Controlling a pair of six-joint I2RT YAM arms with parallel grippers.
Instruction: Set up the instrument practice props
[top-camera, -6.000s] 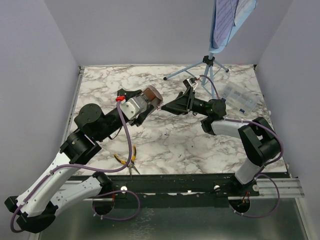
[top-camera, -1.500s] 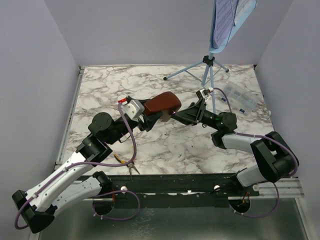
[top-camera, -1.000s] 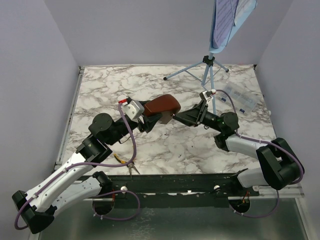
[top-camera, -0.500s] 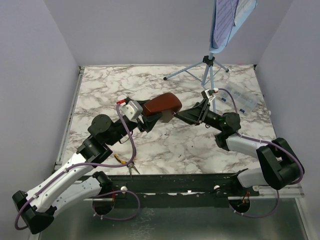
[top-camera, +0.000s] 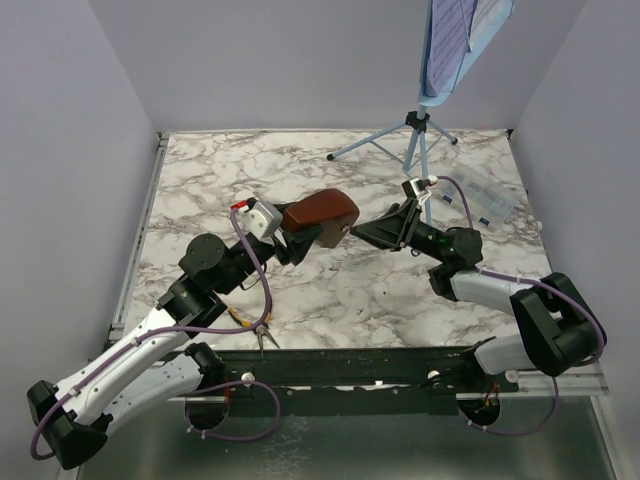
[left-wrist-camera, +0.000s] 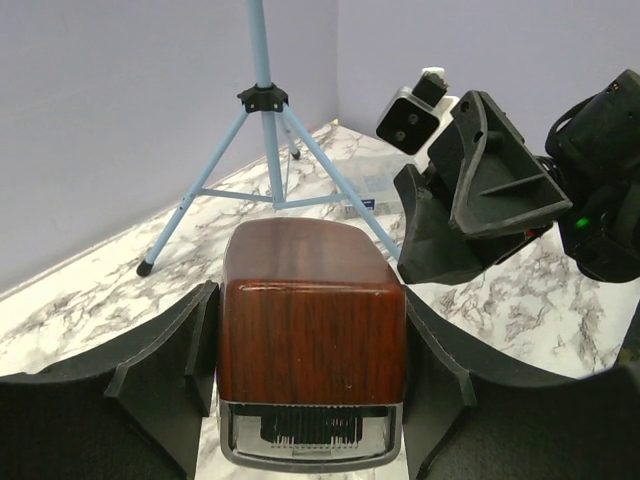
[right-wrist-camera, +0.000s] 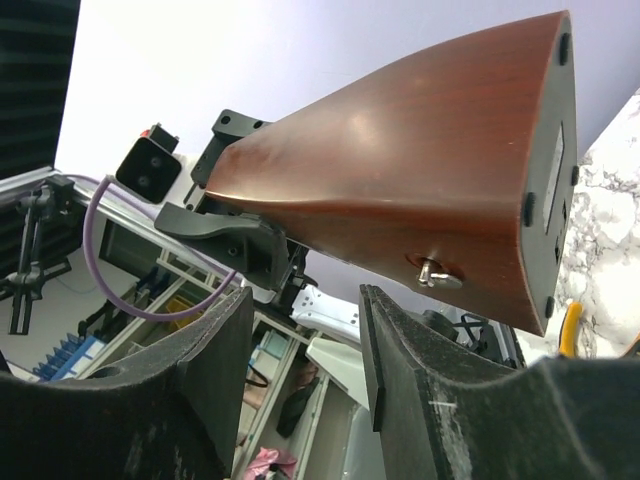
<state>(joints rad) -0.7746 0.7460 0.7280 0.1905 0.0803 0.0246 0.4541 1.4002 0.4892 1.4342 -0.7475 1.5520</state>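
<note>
1. Overhead view: bright, even, diffuse light; the marble tabletop (top-camera: 200, 180) shows only faint, soft shadows under the arms.
2. Left wrist view: sharp, with a gentle sheen along the upper edge of the metronome (left-wrist-camera: 312, 330).
3. Right wrist view: broad pale glare on the wood; the right pincer (right-wrist-camera: 305, 293) is dark and soft-focused; the upper left corner is black.

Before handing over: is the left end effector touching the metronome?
Touching: left wrist view shows the left end effector clamping both sides of the metronome.
</note>
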